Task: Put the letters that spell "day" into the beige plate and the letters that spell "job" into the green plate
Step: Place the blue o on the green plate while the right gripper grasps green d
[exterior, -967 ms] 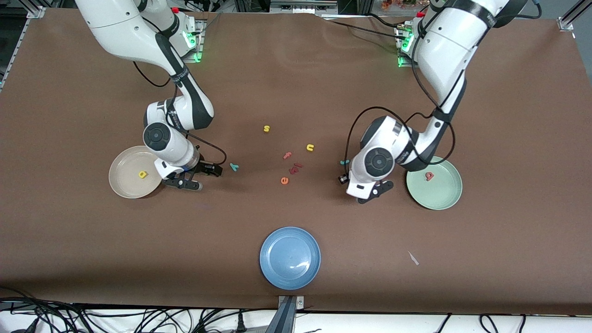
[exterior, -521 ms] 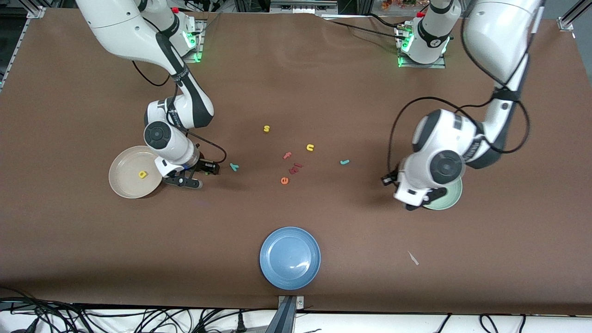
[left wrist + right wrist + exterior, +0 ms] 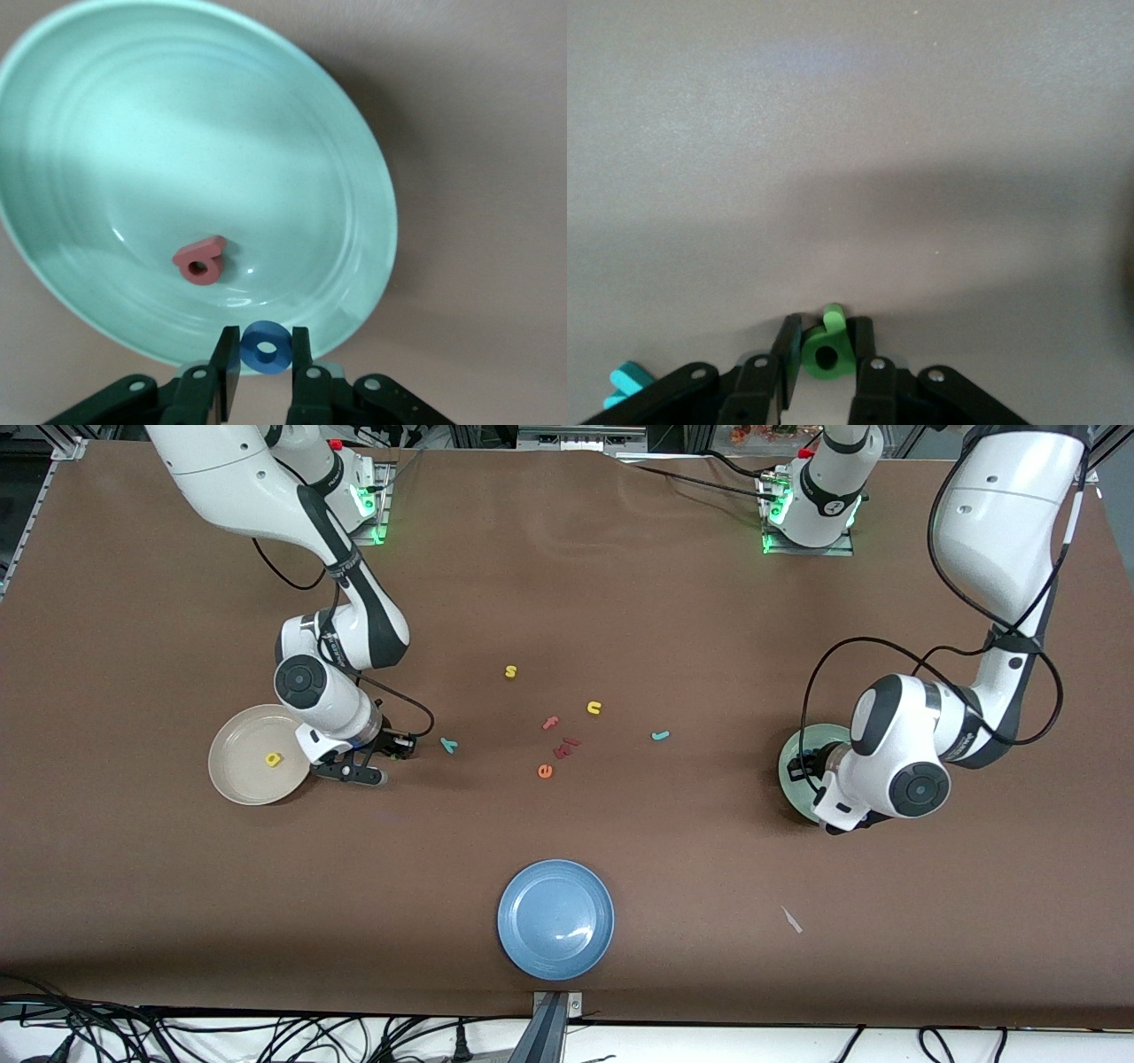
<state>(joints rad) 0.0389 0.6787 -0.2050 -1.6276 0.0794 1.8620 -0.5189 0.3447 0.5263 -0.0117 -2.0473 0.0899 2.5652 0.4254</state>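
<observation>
My left gripper (image 3: 266,347) is shut on the blue ring "o" (image 3: 265,346), which hangs over the green plate's (image 3: 177,133) rim. A red-pink "b" (image 3: 201,263) lies in that plate. The left arm hides most of the green plate (image 3: 791,775) in the front view. My right gripper (image 3: 826,354) is shut on the green "d" (image 3: 825,352), low at the table beside the beige plate (image 3: 235,748). A yellow "a" (image 3: 273,759) lies in the beige plate. The teal "y" (image 3: 449,745) lies close to the right gripper (image 3: 359,773). The teal "j" (image 3: 659,735) lies toward the left arm's end.
Mid-table lie a yellow "s" (image 3: 510,671), a yellow "u" (image 3: 594,708), a salmon "f" (image 3: 551,723), dark red pieces (image 3: 567,747) and an orange "e" (image 3: 545,771). A blue plate (image 3: 555,919) sits near the front edge, and a pale scrap (image 3: 791,919) lies near that edge.
My left arm has swung from beside the teal "j" to over the green plate, carrying the blue "o". My right gripper has shut on the green "d".
</observation>
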